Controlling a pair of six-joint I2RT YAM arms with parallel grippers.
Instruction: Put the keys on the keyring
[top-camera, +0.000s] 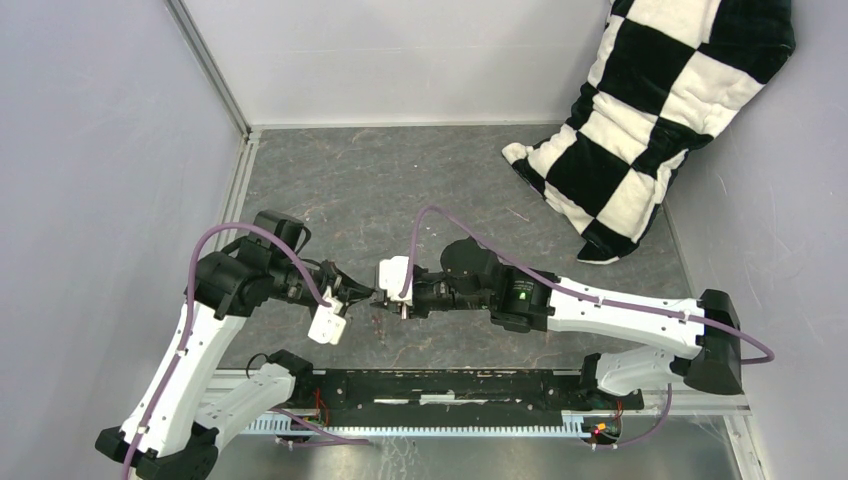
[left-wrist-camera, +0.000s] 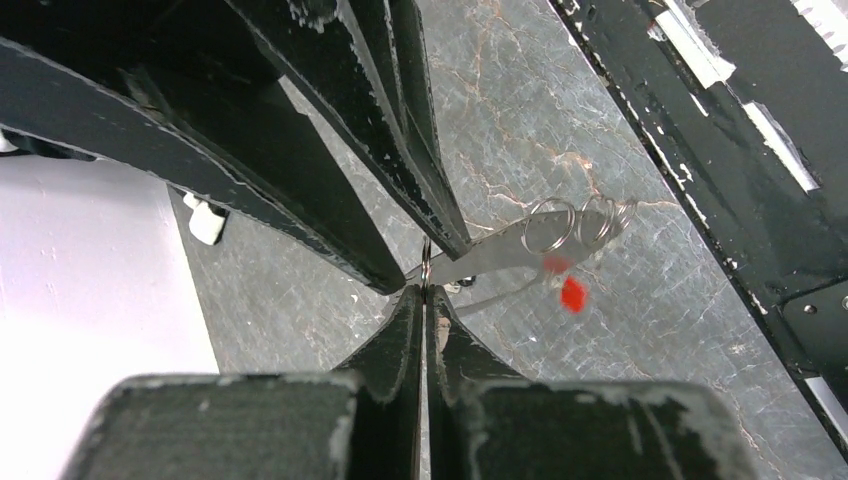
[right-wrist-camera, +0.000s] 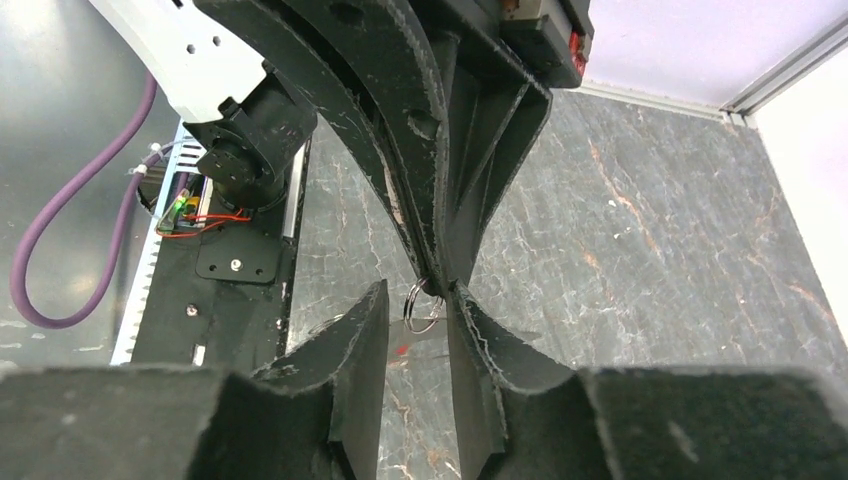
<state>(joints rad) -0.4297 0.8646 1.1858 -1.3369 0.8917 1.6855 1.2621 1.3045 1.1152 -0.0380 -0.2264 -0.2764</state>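
Jaws of the left gripper (left-wrist-camera: 426, 295) clamp the thin grey metal keyring (left-wrist-camera: 426, 262); those of the right gripper (right-wrist-camera: 418, 298) flank it, grip unclear. Left wrist view best shows the red-headed key (left-wrist-camera: 572, 295) beyond them.

Tabletop (top-camera: 400, 180) grey, marbled with pale veins. Far right, a cushion (top-camera: 660, 110) in black-and-white checks. Arms (top-camera: 620, 310) white and black, cables (top-camera: 230, 235) purple. Keyring (right-wrist-camera: 409, 303) silver; key (left-wrist-camera: 572, 294) red-headed.
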